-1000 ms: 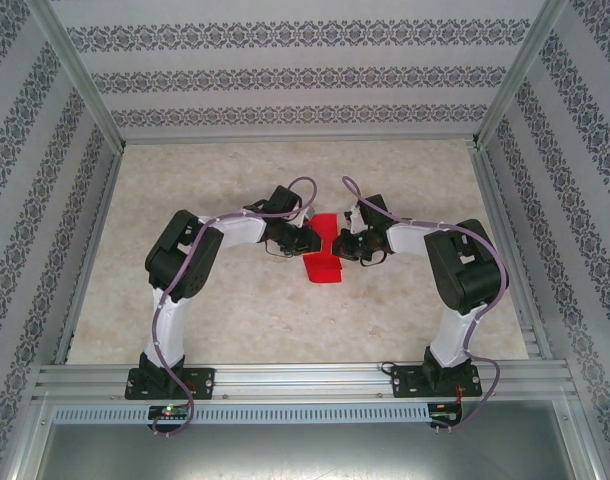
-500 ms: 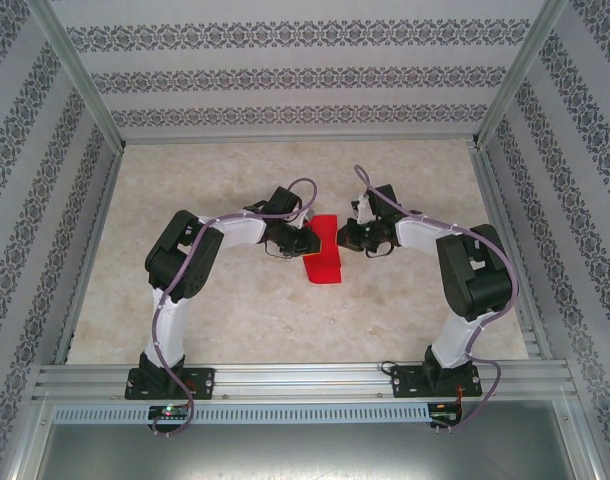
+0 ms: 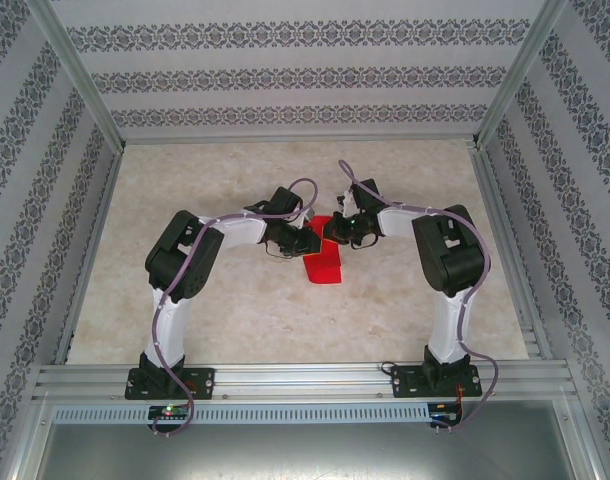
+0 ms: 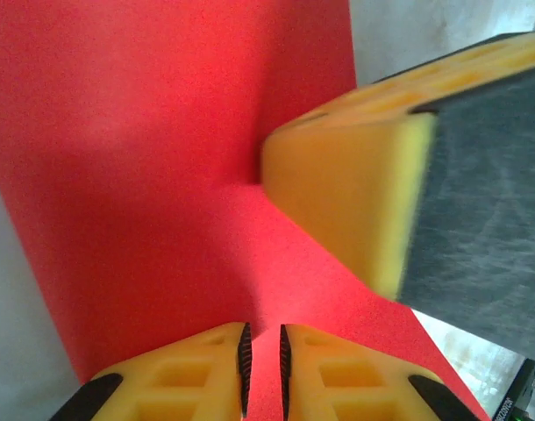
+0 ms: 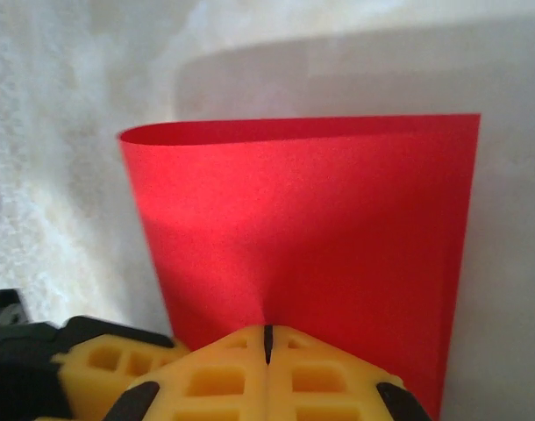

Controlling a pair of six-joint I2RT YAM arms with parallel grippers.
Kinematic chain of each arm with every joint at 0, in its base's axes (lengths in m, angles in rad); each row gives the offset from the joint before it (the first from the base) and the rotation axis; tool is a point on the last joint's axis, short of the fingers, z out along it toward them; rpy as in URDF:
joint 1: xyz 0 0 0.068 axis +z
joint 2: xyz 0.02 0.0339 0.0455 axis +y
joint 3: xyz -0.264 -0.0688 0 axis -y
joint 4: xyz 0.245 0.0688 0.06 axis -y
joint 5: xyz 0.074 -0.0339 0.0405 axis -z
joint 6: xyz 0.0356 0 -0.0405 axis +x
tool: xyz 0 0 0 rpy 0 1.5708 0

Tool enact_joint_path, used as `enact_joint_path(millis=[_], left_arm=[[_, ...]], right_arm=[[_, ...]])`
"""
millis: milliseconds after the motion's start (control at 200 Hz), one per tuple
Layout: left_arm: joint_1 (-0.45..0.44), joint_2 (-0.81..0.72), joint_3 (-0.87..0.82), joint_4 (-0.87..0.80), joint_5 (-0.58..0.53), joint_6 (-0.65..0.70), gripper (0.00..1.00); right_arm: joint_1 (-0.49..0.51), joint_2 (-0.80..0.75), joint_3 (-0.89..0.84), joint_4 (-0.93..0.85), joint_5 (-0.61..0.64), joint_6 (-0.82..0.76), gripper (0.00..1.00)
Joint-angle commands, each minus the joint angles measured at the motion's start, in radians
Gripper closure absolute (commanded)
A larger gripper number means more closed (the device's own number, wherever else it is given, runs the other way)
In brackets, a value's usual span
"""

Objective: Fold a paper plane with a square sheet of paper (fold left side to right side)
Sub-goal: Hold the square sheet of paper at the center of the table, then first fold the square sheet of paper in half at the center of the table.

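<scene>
Red paper (image 3: 323, 268) on marbled table (image 3: 235, 310)

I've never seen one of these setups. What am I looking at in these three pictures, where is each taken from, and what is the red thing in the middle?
These are two robot arms bolted at the near edge of a table, seen from above in the overhead picture: left arm, right arm. The other two pictures come from small cameras, one on each wrist. The red thing is a square sheet of paper, already folded over, lying on the table between them. The right fingers are shut and empty, their tips resting on the paper. The left fingers are almost closed, red showing in the slit; whether they pinch the paper or just press it, I cannot tell.
</scene>
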Motion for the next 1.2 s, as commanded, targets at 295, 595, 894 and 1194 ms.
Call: enact_joint_path(millis=[295, 595, 894, 1194], left_arm=[[-0.020, -0.072, -0.021, -0.031, -0.015, 0.022, 0.74], [-0.022, -0.030, -0.062, 0.019, 0.003, 0.013, 0.76], [-0.039, -0.091, -0.190, 0.054, 0.013, 0.060, 0.80], [-0.108, -0.150, -0.285, 0.046, 0.024, 0.117, 0.82]], right_arm=[[0.004, 0.035, -0.006, -0.110, 0.087, -0.032, 0.97], [0.005, 0.027, -0.011, -0.114, 0.094, -0.027, 0.97], [0.003, 0.030, 0.005, -0.143, 0.112, -0.033, 0.97], [-0.005, 0.025, 0.012, -0.156, 0.117, -0.038, 0.98]])
